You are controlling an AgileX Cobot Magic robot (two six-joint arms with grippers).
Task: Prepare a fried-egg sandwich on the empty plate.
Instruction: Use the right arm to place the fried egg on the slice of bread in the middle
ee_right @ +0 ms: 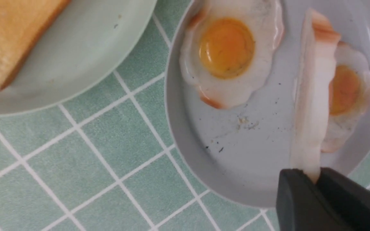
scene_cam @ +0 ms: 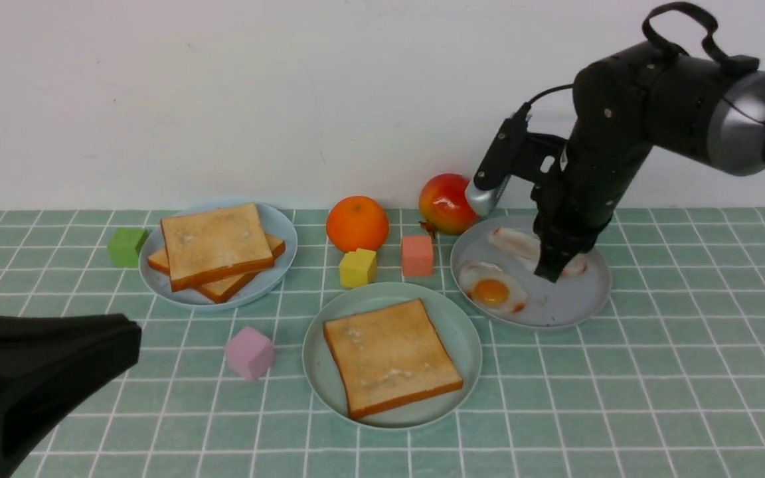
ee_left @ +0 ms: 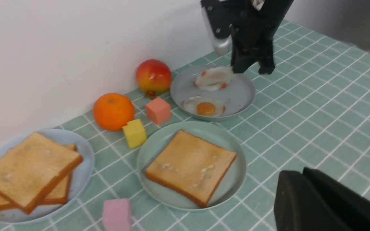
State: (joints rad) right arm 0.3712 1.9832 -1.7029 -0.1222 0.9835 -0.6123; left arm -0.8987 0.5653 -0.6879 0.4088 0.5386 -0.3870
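One egg (ee_right: 310, 96) (edge-on) sits pinched in the right claw (ee_right: 315, 175).

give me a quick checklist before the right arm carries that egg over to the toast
1. right gripper shut on the held egg: ok, its edge is pinched between the fingers.
2. held egg free of the egg behind it on the grey plate: cannot tell.
3. toast lying flat on the mint-green plate, top bare: ok.
4. left gripper away from both plates: ok, raised at the near left.
5. spare toast slices on the pale blue plate for the top: ok.
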